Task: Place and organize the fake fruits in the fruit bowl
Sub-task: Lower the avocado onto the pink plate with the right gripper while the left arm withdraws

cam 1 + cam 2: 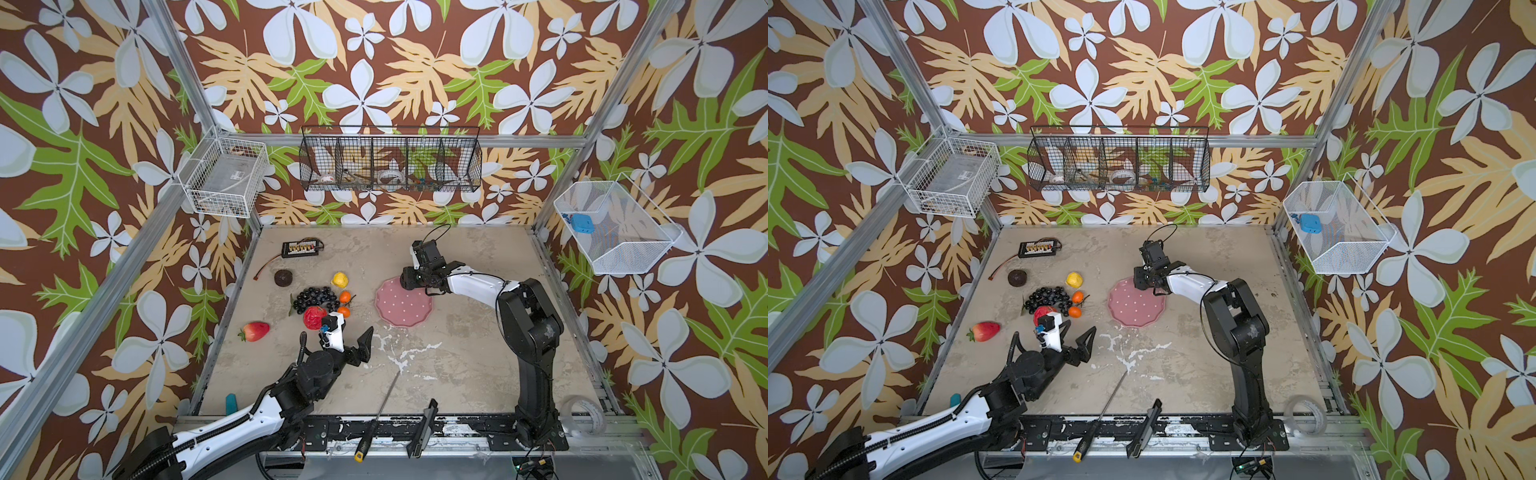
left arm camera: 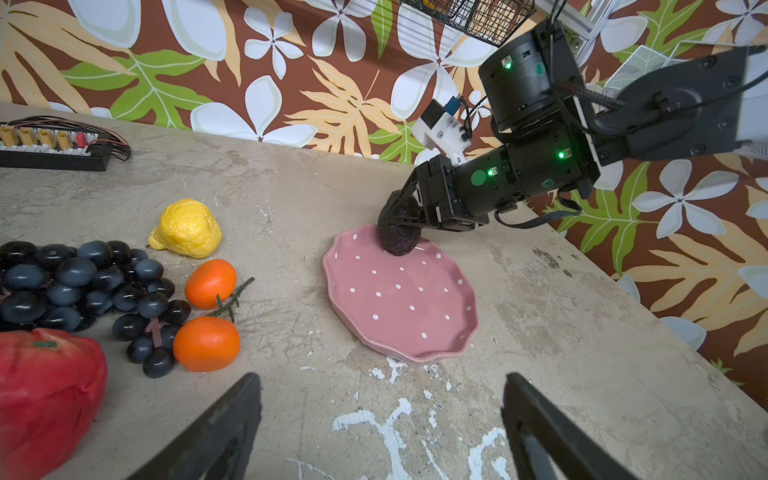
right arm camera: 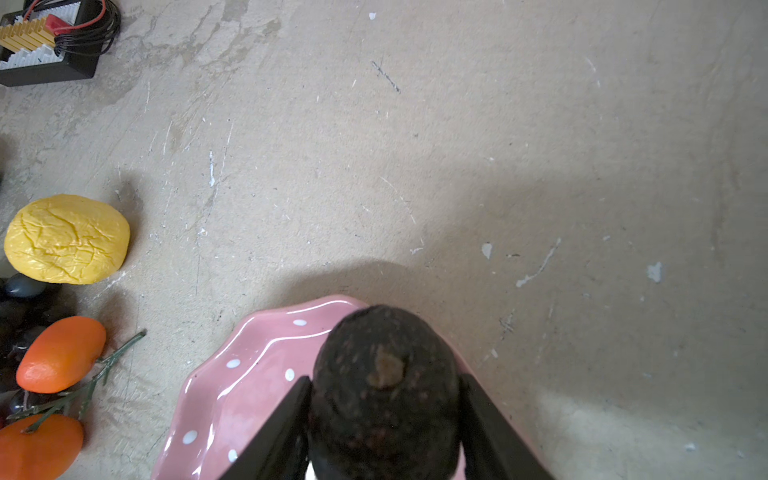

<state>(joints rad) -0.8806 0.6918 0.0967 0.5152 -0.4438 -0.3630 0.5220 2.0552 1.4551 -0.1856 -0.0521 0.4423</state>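
The pink dotted fruit bowl (image 1: pixel 399 309) (image 2: pixel 399 299) lies mid-table. My right gripper (image 1: pixel 409 282) (image 3: pixel 385 378) is opening around the dark avocado (image 2: pixel 399 239) (image 3: pixel 384 395), which touches the bowl's far rim. Left of the bowl lie the lemon (image 1: pixel 340 279), two oranges (image 1: pixel 345 296) (image 1: pixel 343 311), the grape bunch (image 1: pixel 314 297), the red apple (image 1: pixel 314 318), a strawberry (image 1: pixel 255 331) and a brown round piece (image 1: pixel 284 277). My left gripper (image 1: pixel 351 332) (image 2: pixel 380 378) hovers open and empty between apple and bowl.
A black connector board (image 1: pixel 302 248) with wires sits at the back left. A screwdriver (image 1: pixel 376 419), a black folding tool (image 1: pixel 424 428) and a tape roll (image 1: pixel 584 415) lie along the front edge. Wire baskets hang on the walls.
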